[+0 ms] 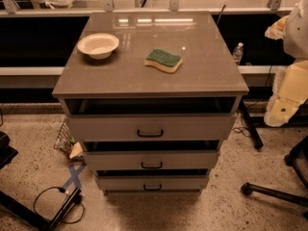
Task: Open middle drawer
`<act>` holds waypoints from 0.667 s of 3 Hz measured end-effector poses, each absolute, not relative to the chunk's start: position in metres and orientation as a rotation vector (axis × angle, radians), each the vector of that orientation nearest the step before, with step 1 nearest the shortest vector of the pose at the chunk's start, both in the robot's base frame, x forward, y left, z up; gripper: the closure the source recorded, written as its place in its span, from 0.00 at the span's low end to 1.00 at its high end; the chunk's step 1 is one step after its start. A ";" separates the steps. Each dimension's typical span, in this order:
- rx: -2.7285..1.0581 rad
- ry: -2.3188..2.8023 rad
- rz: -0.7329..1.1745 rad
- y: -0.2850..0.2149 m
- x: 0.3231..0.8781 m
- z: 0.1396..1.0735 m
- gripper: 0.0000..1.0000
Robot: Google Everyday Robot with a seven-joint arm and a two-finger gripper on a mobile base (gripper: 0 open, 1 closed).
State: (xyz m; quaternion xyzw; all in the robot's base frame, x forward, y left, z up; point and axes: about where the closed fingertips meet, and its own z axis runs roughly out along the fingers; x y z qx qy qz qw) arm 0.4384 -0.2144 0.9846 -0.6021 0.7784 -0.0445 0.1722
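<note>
The middle drawer (pixel 151 160) is the second of three grey-beige fronts in a cabinet at the centre of the view. Its small dark bar handle (pixel 151 165) sits at the middle of the front. A dark gap runs above it, and its front looks in line with the other two. The top drawer (pixel 150 127) is above it and the bottom drawer (pixel 152 183) is below. My arm (pixel 288 88) is a pale shape at the right edge. My gripper (pixel 278 29) spans it from upper to lower end, far right of the drawers and touching nothing.
On the cabinet top (pixel 202 76) stand a white bowl (pixel 98 44) and a green and yellow sponge (pixel 163 60). A water bottle (pixel 237 52) is behind at the right. Dark chair legs (pixel 274 192) lie on the floor at the right, and cables (pixel 55 203) and blue tape (pixel 73 177) at the left.
</note>
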 end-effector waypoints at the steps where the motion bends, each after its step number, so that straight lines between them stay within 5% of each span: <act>1: -1.703 2.207 -0.124 -0.213 0.441 0.981 0.00; 2: -1.667 2.154 -0.120 -0.213 0.439 0.953 0.00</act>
